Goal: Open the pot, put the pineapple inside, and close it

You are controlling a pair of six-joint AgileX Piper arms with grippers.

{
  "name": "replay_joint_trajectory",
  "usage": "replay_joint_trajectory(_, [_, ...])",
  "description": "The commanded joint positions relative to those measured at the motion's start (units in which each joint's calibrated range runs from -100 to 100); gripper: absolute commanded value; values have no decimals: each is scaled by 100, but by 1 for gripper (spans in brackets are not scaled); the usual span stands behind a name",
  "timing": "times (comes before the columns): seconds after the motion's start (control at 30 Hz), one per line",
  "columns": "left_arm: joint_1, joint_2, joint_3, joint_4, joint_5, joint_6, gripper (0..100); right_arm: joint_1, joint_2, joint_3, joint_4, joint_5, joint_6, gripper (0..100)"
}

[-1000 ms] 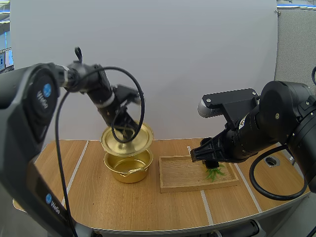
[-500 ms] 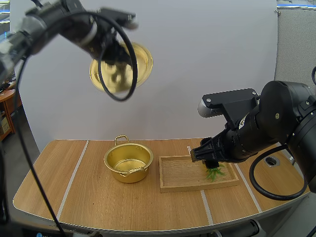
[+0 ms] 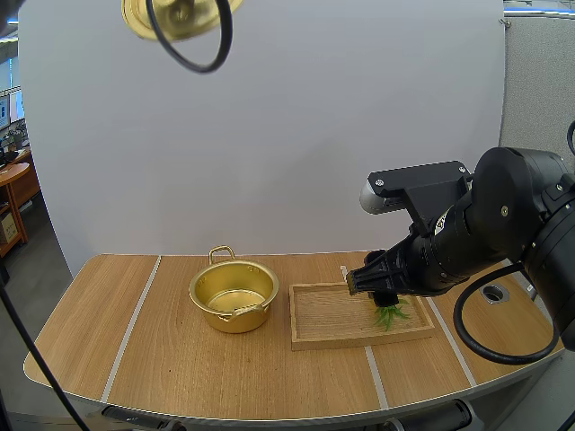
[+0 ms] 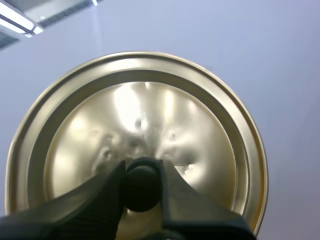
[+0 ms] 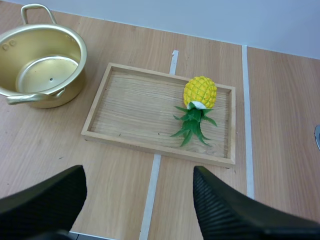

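Nearest you, the right jaws stand wide apart above the tabletop (image 5: 60, 145), holding nothing, just as half a second ago. Beyond them the pineapple (image 5: 200, 92), yellow with a green leaf crown, lies on its side in the wooden tray (image 5: 125, 110), right of centre in the high view. The open gold pot (image 3: 216, 316) sits just left of the tray, unmoved. Farthest off, the lid (image 3: 180, 13) has climbed to the frame's upper left edge, and the left jaws pinch its black knob (image 4: 141, 187).

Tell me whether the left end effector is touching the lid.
Touching. The left wrist view shows the left end effector pinching the black knob of the lid between its fingers.
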Motion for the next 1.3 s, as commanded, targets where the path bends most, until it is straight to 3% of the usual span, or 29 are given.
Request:
replay_joint_trajectory(0.0, [-15,-42,-578,405,-784,-255,0,-32,-11,-48,15,0,26,100])
replay_joint_trajectory(0.4, [-15,-42,-707,405,-1509,-245,0,-32,108,-48,-39,0,92,100])
replay_joint_trajectory(0.73, [-15,-42,-707,405,-1509,-245,0,-32,870,-211,-568,-245,565,100])
replay_joint_trajectory(1.27, [-15,-42,-707,405,-1509,-245,0,-382,3042,-804,-330,-1974,606,100])
